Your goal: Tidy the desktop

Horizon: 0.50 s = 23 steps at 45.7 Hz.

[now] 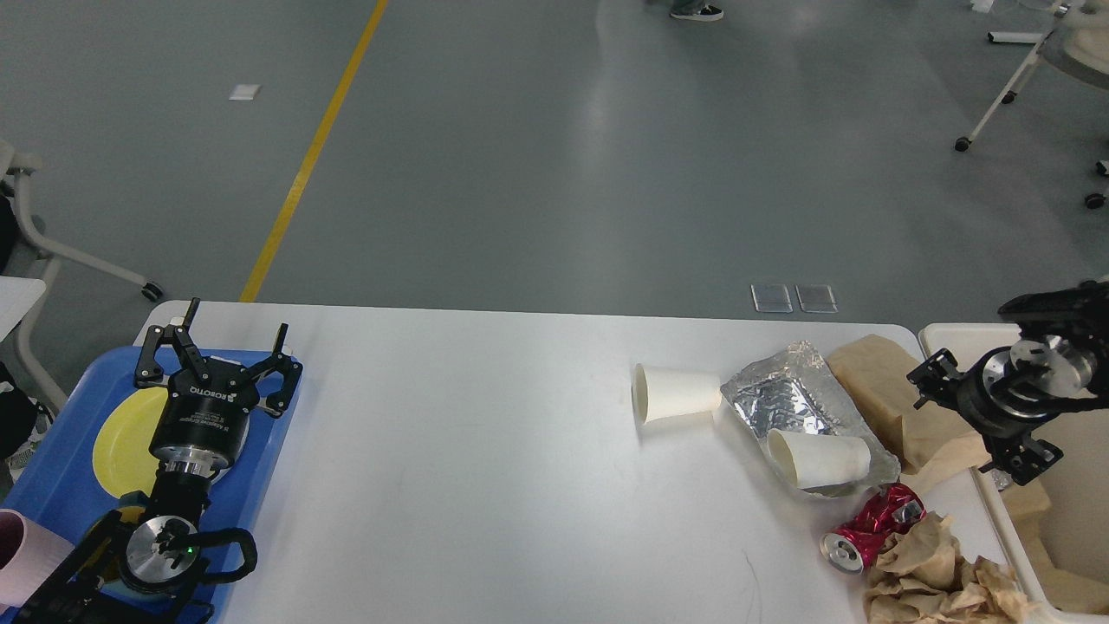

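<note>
The white desktop [485, 451] fills the lower view. On its right side lie a tipped white paper cup [677, 393], a second paper cup [819, 458] resting on crumpled silver foil [793, 399], a brown paper bag [892, 394], a crushed red can [871, 524] and crumpled brown paper [940, 572]. My right gripper [972, 423] is open and empty, low over the bag's right end at the bin's edge. My left gripper [232, 328] is open and empty above the blue tray.
A blue tray [61, 485] at the left edge holds a yellow plate [121, 442]; a pink cup [22, 555] stands at its near corner. A beige bin [953, 334] with brown paper scraps stands at the right edge. A chair base is at the far left.
</note>
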{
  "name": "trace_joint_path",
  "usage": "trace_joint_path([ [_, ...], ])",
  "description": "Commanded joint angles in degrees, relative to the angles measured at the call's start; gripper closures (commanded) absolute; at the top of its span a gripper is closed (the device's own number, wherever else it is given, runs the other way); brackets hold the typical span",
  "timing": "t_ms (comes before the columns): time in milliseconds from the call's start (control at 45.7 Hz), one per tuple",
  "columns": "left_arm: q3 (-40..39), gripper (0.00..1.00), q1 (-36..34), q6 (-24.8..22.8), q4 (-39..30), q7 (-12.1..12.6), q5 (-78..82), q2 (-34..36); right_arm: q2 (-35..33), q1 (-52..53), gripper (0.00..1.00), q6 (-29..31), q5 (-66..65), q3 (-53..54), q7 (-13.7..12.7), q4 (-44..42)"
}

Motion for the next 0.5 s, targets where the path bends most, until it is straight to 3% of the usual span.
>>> trace_joint_path([
  [0,0.0,0.04,0.0,0.0,0.0,0.0,0.1,0.0,4.0,-8.8,0.02,-0.4,0.0,3.6,0.0,-11.9],
  [153,0.0,0.04,0.1,0.0,0.0,0.0,0.1,0.0,8.8,-16.6,0.01,-0.4,-1.0,4.9,0.1,-21.8],
  [350,0.0,0.04,0.1,0.0,0.0,0.0,0.1,0.0,10.1,-18.4,0.05,-1.4,-1.1,7.4,0.0,-23.2],
  [394,0.0,0.04,0.0,0.0,0.0,0.0,0.1,0.0,10.0,-18.4,0.13,-1.4,-1.1,7.6,0.0,-23.2],
  [481,0.0,0.04,0.0,0.0,0.0,0.0,0.1,0.0,9.9,-18.9,0.55,-1.4,-1.1,7.7,0.0,-23.1],
])
